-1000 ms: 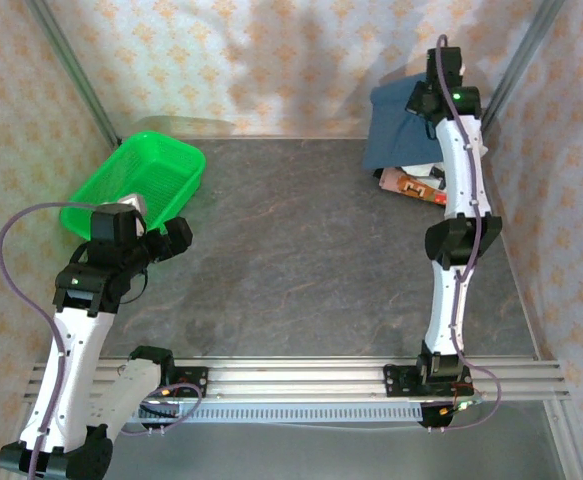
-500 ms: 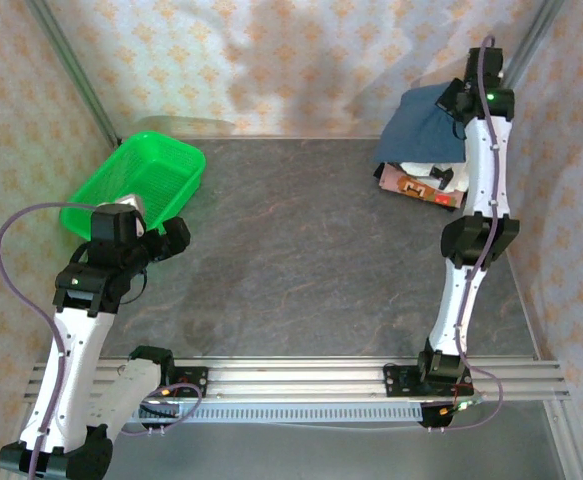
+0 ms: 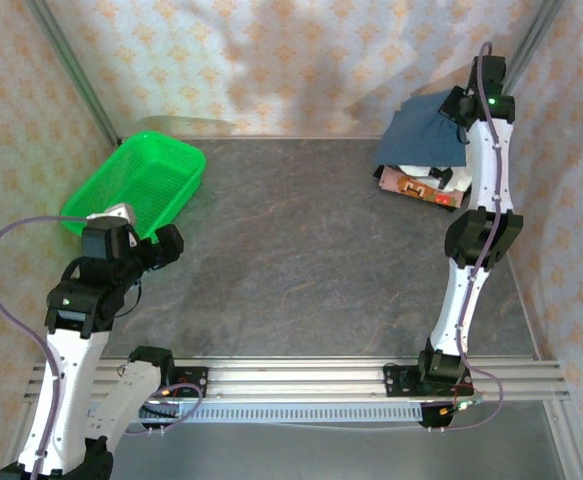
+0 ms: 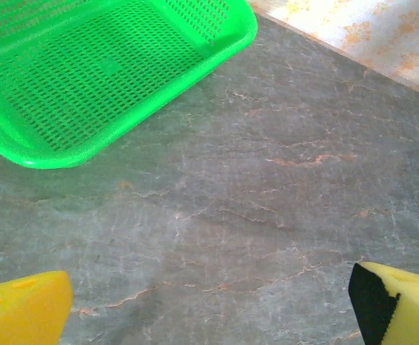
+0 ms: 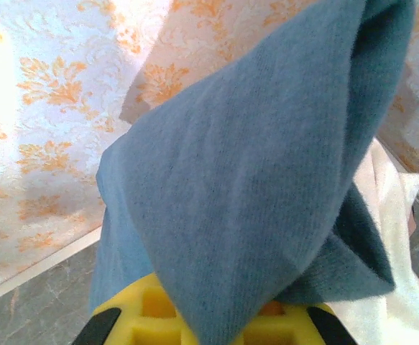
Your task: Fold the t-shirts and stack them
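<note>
The slate-blue t-shirt (image 3: 419,132) hangs lifted at the far right corner, with my right gripper (image 3: 455,107) shut on its upper edge. In the right wrist view the blue cloth (image 5: 252,165) drapes over the yellow fingers (image 5: 130,316), and the gripper (image 5: 216,327) is clamped on it. Under it lie a white t-shirt (image 5: 399,244) and a brown/orange printed t-shirt (image 3: 411,186) on the table. My left gripper (image 3: 169,241) hovers open over bare table near the left side; its yellow fingertips (image 4: 22,309) stand wide apart around nothing (image 4: 209,316).
A green mesh basket (image 3: 136,185) sits at the far left, its corner close ahead of the left gripper (image 4: 87,72). Patterned walls (image 3: 271,60) close off the back and sides. The grey table (image 3: 301,260) lies open between the arms.
My right arm has swung right and back, carrying the blue t-shirt lower against the far corner. My left arm has pulled back toward the near left, still open.
</note>
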Robot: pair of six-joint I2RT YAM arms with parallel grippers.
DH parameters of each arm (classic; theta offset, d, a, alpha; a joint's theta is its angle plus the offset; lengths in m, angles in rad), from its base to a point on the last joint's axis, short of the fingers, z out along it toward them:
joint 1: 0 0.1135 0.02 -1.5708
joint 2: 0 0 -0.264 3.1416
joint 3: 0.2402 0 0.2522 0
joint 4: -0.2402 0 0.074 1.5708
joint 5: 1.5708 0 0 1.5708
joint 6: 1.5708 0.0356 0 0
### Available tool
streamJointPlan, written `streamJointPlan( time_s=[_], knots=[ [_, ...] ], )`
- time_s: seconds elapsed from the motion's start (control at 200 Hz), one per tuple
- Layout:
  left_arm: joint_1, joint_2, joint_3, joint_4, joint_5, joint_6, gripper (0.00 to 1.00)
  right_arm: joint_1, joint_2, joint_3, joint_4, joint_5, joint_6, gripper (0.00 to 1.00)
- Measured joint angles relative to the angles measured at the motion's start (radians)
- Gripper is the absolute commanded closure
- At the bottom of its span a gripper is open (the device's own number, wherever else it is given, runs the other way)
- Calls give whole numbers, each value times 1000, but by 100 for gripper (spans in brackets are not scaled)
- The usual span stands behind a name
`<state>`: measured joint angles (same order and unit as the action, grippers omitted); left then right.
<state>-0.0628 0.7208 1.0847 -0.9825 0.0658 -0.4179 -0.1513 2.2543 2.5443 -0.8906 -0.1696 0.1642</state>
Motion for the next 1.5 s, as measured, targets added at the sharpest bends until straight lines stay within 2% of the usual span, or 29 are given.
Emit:
streamJointPlan(
  time_s=[0.135, 0.33, 0.35, 0.385, 0.46, 0.56, 0.691, 0.856, 1.006, 1.101, 1.201, 1.341, 1.371, 1.501],
  knots=[
    [0, -6, 0, -25, -19, 0, 0, 2, 0, -42, 5, 42, -32, 93],
    [0, -6, 0, -37, -30, -3, 0, 19, 0, -46, 10, 149, -83, 92],
    [0, -6, 0, -37, -31, -3, 0, 22, 0, -46, 10, 162, -88, 89],
    [0, -6, 0, -40, -31, -3, 0, 29, 0, -46, 10, 190, -100, 75],
    [0, -8, 0, -44, -30, -3, 0, 43, 0, -47, 21, 263, -124, 52],
    [0, -11, 0, -49, -30, -3, 0, 55, 0, -52, 44, 351, -162, 33],
    [0, -12, 0, -58, -29, -3, 0, 62, 0, -56, 55, 442, -182, 21],
    [0, -14, 0, -71, -22, 0, 0, 64, 0, -57, 54, 513, -174, 18],
    [0, -14, 1, -71, -22, 0, 0, 64, -20, -92, 54, 512, -163, 15],
    [0, -16, 1, -69, -22, 0, 0, 70, -94, -217, 79, 486, -153, 10],
    [0, -24, 1, -61, -23, 1, 0, 85, -249, -451, 150, 439, -131, 6],
    [0, -32, 1, -35, -37, 0, 0, 112, -537, -803, 275, 362, -82, 4],
    [0, -31, 1, -31, -43, 1, 0, 116, -607, -877, 303, 340, -69, 0],
    [0, -34, -21, 16, -69, 1, 0, 128, -864, -1143, 385, 248, -26, 1]
  ],
)
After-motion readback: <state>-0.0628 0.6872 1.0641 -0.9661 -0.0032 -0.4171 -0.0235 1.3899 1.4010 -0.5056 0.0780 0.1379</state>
